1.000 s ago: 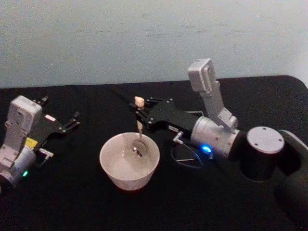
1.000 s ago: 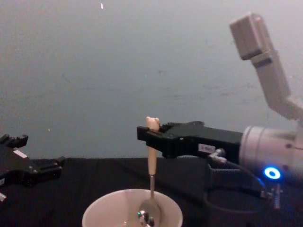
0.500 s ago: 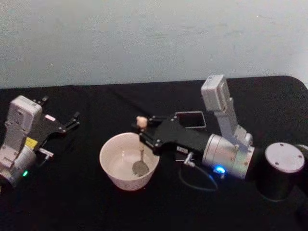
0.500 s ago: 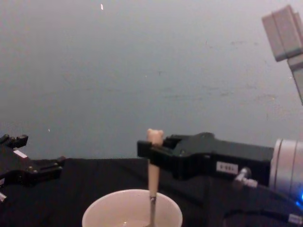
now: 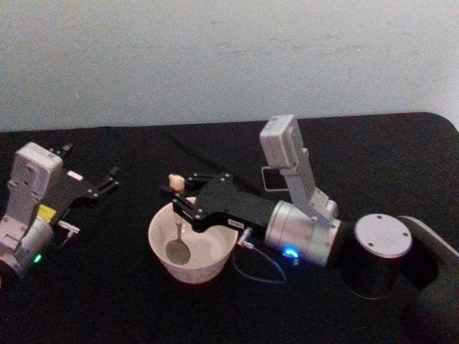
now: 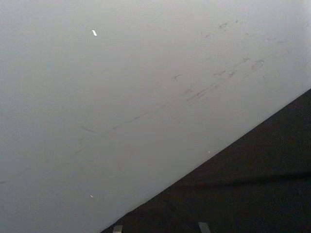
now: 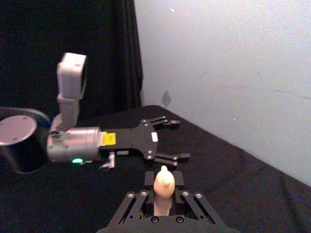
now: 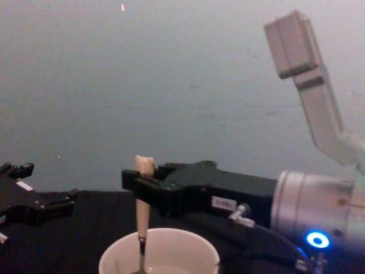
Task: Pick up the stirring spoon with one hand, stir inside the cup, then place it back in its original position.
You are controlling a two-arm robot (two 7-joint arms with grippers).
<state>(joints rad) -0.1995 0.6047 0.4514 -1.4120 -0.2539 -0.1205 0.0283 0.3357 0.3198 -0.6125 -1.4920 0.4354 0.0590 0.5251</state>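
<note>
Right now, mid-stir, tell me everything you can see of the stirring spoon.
The stirring spoon stands nearly upright in the cup: shiny metal bowl down inside, toward the cup's left side, thin metal neck above it, beige handle topped by a tiny bear head. The right pincer is shut on the handle just below the bear head. Whether the bowl touches the cup's bottom cannot be told.

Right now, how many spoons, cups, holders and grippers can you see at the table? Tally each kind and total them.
spoon: 1
cup: 1
holder: 1, partly hidden behind the right arm
grippers: 2, the left gripper and the right gripper
Total: 5
</note>
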